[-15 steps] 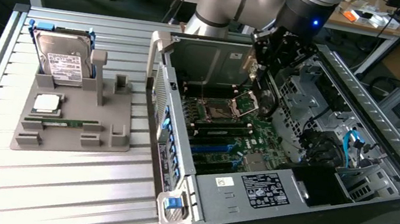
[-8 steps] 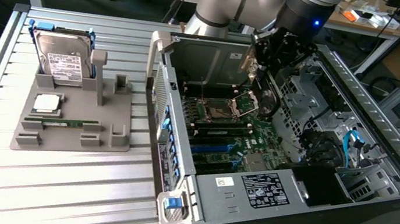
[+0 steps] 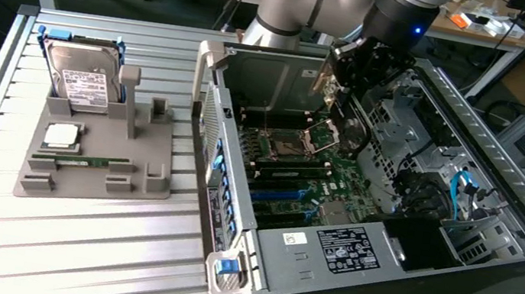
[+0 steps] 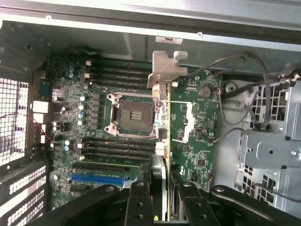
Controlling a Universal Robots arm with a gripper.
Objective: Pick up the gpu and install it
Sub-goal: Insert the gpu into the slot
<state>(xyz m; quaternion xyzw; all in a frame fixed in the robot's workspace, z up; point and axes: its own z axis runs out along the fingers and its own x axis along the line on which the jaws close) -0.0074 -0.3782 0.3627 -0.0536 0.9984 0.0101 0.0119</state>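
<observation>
Over the motherboard (image 4: 197, 141) in the open case (image 3: 329, 257), the pincer (image 4: 162, 187) clamps the gpu (image 4: 164, 117) edge-down, seemingly to suit a slot.

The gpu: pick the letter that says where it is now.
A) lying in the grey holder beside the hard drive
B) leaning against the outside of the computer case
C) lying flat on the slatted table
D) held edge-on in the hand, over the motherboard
D: in the wrist view the gpu sits edge-on, gripped by the hand, its silver bracket out over the motherboard.
</observation>
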